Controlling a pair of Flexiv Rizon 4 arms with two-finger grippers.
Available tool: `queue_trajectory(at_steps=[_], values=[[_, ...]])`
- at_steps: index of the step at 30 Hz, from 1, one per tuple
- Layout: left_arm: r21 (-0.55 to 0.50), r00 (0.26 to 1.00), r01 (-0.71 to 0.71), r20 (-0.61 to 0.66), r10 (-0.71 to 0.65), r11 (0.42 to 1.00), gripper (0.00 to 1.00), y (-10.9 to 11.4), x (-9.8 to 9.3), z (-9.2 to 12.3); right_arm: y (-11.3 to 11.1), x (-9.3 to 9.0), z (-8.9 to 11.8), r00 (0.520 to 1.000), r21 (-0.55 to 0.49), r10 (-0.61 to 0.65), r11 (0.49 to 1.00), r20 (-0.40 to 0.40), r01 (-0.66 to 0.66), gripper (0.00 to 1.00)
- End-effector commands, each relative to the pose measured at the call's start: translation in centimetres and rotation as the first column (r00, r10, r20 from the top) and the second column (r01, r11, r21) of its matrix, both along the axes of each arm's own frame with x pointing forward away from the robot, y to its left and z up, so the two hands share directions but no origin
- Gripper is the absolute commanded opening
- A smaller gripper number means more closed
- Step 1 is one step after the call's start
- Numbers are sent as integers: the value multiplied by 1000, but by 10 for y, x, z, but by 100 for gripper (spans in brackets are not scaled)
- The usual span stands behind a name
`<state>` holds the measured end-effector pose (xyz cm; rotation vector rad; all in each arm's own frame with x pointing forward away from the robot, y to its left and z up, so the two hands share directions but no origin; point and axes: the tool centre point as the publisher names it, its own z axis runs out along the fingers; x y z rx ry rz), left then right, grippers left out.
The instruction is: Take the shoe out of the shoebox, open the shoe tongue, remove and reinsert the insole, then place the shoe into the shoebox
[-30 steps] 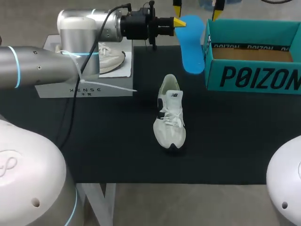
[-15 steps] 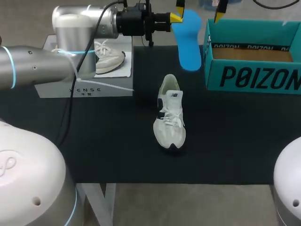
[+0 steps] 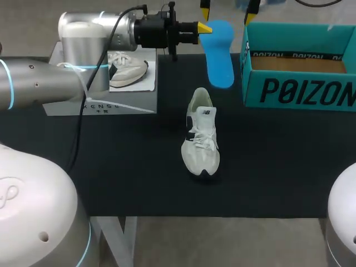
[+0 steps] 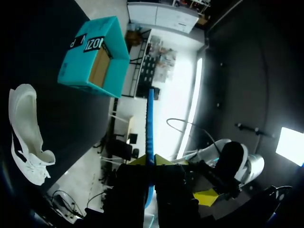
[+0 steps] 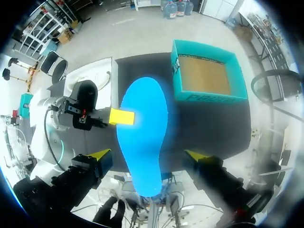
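Two grippers are up around the blue insole (image 3: 220, 55), but only one has it. The left gripper (image 3: 203, 27) is clamped on the insole's side edge near the wider end; in the left wrist view the insole shows edge-on, squeezed between the two yellow tips. The insole sits in the air just beside the shoebox's left wall, running lengthwise along it.

The right gripper (image 5: 147, 156) is spread wide. Its yellow fingertips (image 5: 100, 156) stand well out on either side of the insole's narrow end, and neither one touches it (so no grip there, as far as I can see).

The teal shoebox (image 3: 300, 92) sits open on the black table (image 3: 111, 167), with its brown cardboard floor showing.

The shoe (image 3: 200, 136) is out of the shoebox. It stands upright on its sole on the table, off the box's left side and nearer to me than the box, clear of it. The toe points toward me, the heel opening faces away, and the laces are loosely bunched on top.

Further out from the shoebox, past the shoe on that same left side, there's a grey box (image 3: 100, 104) with a second shoe (image 3: 129, 65) lying on top. The left arm passes over it.
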<state>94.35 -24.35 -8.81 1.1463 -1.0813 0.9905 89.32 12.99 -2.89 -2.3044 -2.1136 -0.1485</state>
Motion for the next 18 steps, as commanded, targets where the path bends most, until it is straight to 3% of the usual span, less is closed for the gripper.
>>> queue_trajectory(at_steps=[1,18], values=[[1,1000,15,4,-15,1000,0,-1,5,-4,4,-3,2,1000,-15,5,1000,-3,-5,100],[10,1000,10,-6,-10,1000,0,-4,2,-4,6,-4,1,1000,-28,20,999,-24,-20,100]])
